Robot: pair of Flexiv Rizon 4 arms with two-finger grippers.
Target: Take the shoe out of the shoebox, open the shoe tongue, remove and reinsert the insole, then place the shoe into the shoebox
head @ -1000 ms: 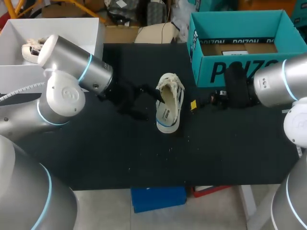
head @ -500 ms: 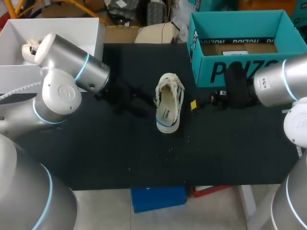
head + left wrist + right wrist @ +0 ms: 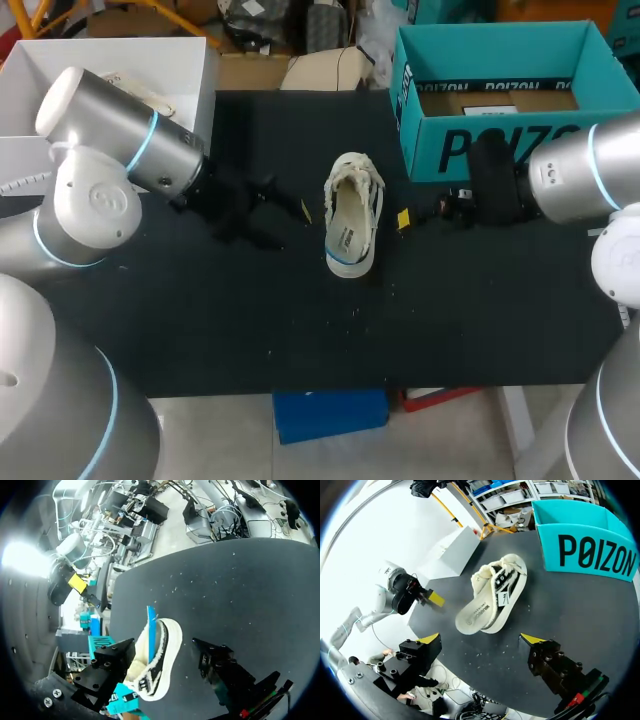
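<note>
A white sneaker (image 3: 352,222) lies on the black table (image 3: 300,330), its opening facing up. My left gripper (image 3: 290,200) hangs open a little to the left of it, touching nothing. In the left wrist view the sneaker (image 3: 156,666) lies just ahead of the left gripper (image 3: 159,649), nearer one black finger (image 3: 107,665). On the shoe's other side my right gripper (image 3: 405,218) stands open and empty. From the right wrist the sneaker (image 3: 495,600) is well ahead of the yellow-tipped gripper (image 3: 481,639). The teal shoebox (image 3: 505,150) stands open at the back right.
A white box (image 3: 190,60) stands at the table's back left, beside my left arm. The teal shoebox (image 3: 590,550) is close to my right arm. Bare black table stretches in front of the shoe.
My left arm has drawn back to the left, away from the sneaker's heel end. The sneaker and my right arm have stayed put.
</note>
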